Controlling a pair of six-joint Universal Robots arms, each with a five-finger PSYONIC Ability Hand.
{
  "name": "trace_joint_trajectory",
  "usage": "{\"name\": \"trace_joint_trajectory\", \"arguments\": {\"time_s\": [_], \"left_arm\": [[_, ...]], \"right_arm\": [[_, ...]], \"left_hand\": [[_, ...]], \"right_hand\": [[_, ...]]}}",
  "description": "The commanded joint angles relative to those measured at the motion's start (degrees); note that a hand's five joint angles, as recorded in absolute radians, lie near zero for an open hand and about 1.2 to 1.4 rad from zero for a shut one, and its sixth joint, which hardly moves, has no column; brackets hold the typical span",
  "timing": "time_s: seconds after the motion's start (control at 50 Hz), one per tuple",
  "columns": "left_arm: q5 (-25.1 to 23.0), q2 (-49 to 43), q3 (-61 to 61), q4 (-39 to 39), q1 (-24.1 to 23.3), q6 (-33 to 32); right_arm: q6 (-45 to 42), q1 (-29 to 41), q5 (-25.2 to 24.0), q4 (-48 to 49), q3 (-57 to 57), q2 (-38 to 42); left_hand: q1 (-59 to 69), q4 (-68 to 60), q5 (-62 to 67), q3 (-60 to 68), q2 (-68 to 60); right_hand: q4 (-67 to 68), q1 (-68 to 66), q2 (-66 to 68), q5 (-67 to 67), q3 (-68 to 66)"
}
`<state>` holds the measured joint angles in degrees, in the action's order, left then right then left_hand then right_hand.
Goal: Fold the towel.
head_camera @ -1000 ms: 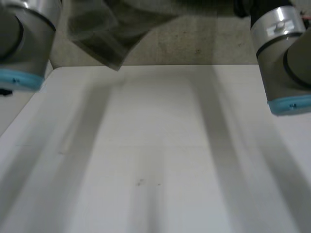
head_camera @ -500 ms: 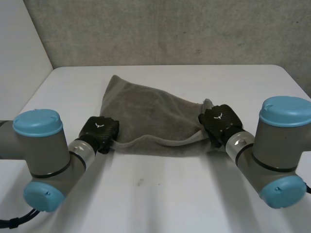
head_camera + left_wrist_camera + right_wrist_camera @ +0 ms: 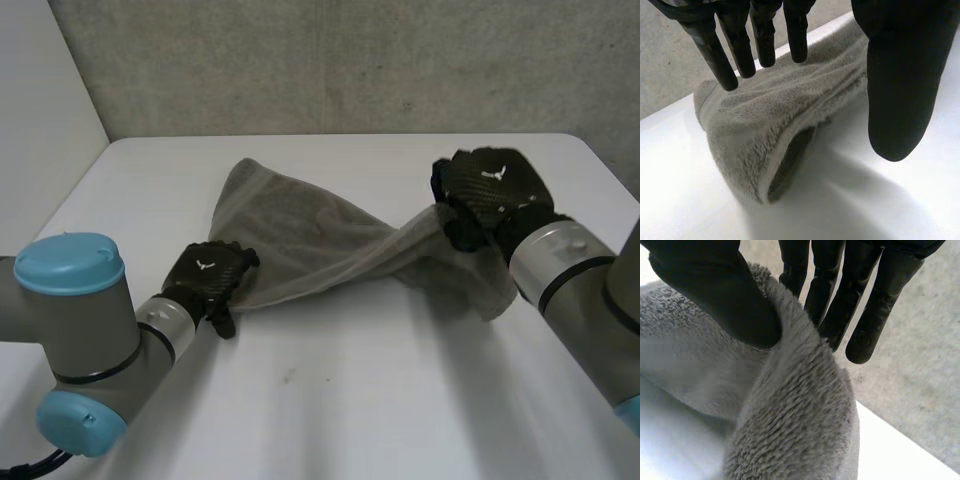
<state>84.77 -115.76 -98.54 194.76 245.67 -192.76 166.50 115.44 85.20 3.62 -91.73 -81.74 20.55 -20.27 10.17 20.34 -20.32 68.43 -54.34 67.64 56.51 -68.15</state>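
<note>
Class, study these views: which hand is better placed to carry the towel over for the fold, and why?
The right hand. It pinches the towel, one edge lifted off the table, so it could probably carry it across. The left hand is open over the near-left corner, gripping nothing.

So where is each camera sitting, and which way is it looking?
Head view: behind and between the arms, looking down at the white table; both arms, the left hand, the right hand and the towel show.
Left wrist view: on the left wrist, looking along its palm; its straight fingers and thumb hang over the towel's edge.
Right wrist view: on the right wrist, looking along its palm; its thumb and fingers pinch the towel's end.
Shared: all three see the towel.
</note>
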Motion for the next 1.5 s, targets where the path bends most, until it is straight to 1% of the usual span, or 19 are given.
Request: {"name": "trace_joint_trajectory", "arguments": {"time_s": [0.02, 0.18, 0.3, 0.34, 0.42, 0.46, 0.48, 0.52, 0.54, 0.58, 0.7, 0.74, 0.76, 0.8, 0.96, 1.08, 1.26, 1.46, 1.5], "left_arm": [[0.0, -0.3, 0.4, 1.1, -0.3, 3.9], [0.2, -2.5, 1.4, 4.6, -0.3, 4.1], [2.2, -4.1, 2.1, 7.4, -0.3, 4.1], [3.7, -5.5, 3.1, 8.7, -0.2, 4.1], [4.4, -6.9, 4.1, 9.3, -0.2, 4.0], [5.0, -7.9, 5.1, 9.5, 0.0, 4.0], [5.0, -7.9, 5.1, 9.5, 0.0, 4.0], [5.1, -8.2, 5.5, 9.6, 0.5, 4.2], [5.1, -8.2, 5.5, 9.6, 0.5, 4.2], [4.9, -8.4, 5.6, 9.7, 0.7, 4.1], [4.9, -8.4, 4.9, 9.1, 0.7, 4.1], [5.1, -6.9, 3.8, 8.7, 0.2, 4.3], [5.1, -6.9, 3.8, 8.7, 0.2, 4.3], [5.0, -3.4, 1.8, 7.8, -0.1, 4.5], [4.8, 2.6, -3.6, 4.4, -0.2, 7.0], [4.4, 1.9, -4.0, 4.0, -0.6, 7.5], [3.8, -3.5, -0.3, 4.2, -3.1, 7.5], [3.7, -8.4, 3.8, 4.8, -3.6, 7.7], [3.8, -10.2, 5.2, 4.9, -3.7, 7.8]], "right_arm": [[0.6, 0.4, 0.0, -3.0, 0.3, -4.3], [1.1, 0.1, -0.2, -4.3, 1.2, -10.0], [2.0, 0.2, -0.2, -7.6, 2.8, -12.7], [2.1, 0.2, -0.3, -8.7, 3.2, -13.6], [2.1, 0.1, -0.4, -10.0, 4.2, -15.5], [2.1, 0.0, -0.4, -10.1, 4.4, -16.0], [2.1, 0.0, -0.4, -10.1, 4.5, -16.4], [2.1, 0.0, -0.4, -10.1, 4.7, -16.7], [2.1, 0.0, -0.3, -10.2, 4.8, -16.8], [2.1, 0.0, -0.6, -10.2, 4.8, -16.8], [2.1, -0.2, -2.3, -10.2, 4.0, -16.6], [2.1, -0.5, -2.8, -10.1, 3.8, -16.5], [2.1, -0.7, -3.1, -10.1, 3.8, -16.3], [2.1, -1.0, -3.3, -10.0, 3.8, -16.2], [2.0, -3.0, -3.4, -9.9, 3.4, -15.7], [2.1, -2.9, -3.4, -9.9, 3.2, -15.6], [2.1, -2.9, -3.3, -9.9, 3.2, -15.7], [2.2, -2.8, -3.2, -9.9, 3.3, -15.7], [2.1, -2.8, -3.2, -9.9, 3.3, -15.7]], "left_hand": [[-1.8, 1.5, -1.4, -1.5, 1.5], [-0.7, 0.5, -0.4, -0.5, 0.5], [1.6, -1.9, 2.0, 1.8, -1.8], [6.1, -6.4, 6.5, 6.3, -6.4], [10.9, -11.1, 11.2, 11.1, -11.1], [18.4, -18.7, 18.8, 18.6, -18.6], [18.4, -18.7, 18.8, 18.6, -18.7], [27.8, -28.1, 28.2, 28.0, -28.0], [27.8, -28.1, 28.2, 28.1, -28.1], [36.1, -36.3, 36.5, 36.3, -36.3], [32.7, -33.0, 33.1, 32.9, -33.0], [23.0, -23.3, 23.4, 23.2, -23.3], [23.0, -23.2, 23.4, 23.2, -23.2], [13.4, -13.7, 13.8, 13.6, -13.7], [2.6, -2.9, 3.0, 2.8, -2.9], [2.3, -2.6, 2.7, 2.5, -2.5], [4.1, -4.4, 4.5, 4.3, -4.4], [10.7, -11.0, 11.1, 10.9, -10.9], [15.9, -16.1, 16.3, 16.1, -16.1]], "right_hand": [[11.6, -25.7, 12.4, 13.5, -11.8], [11.6, -25.7, 12.4, 13.5, -11.8], [11.6, -25.7, 12.4, 13.5, -11.8], [11.6, -25.7, 12.4, 13.5, -11.8], [11.6, -25.7, 12.4, 13.5, -11.8], [11.6, -25.7, 12.4, 13.5, -11.8], [11.6, -25.7, 12.4, 13.5, -11.8], [11.6, -25.7, 12.4, 13.5, -11.8], [11.6, -25.7, 12.4, 13.5, -11.8], [11.6, -25.7, 12.4, 13.5, -11.8], [11.6, -25.7, 12.4, 13.5, -11.8], [11.6, -25.7, 12.4, 13.5, -11.8], [11.6, -25.7, 12.4, 13.5, -11.8], [11.6, -25.7, 12.4, 13.5, -11.8], [11.6, -25.7, 12.4, 13.5, -11.8], [11.6, -25.7, 12.4, 13.5, -11.8], [11.6, -25.7, 12.4, 13.5, -11.8], [11.6, -25.7, 12.4, 13.5, -11.8], [11.6, -25.7, 12.4, 13.5, -11.8]]}}
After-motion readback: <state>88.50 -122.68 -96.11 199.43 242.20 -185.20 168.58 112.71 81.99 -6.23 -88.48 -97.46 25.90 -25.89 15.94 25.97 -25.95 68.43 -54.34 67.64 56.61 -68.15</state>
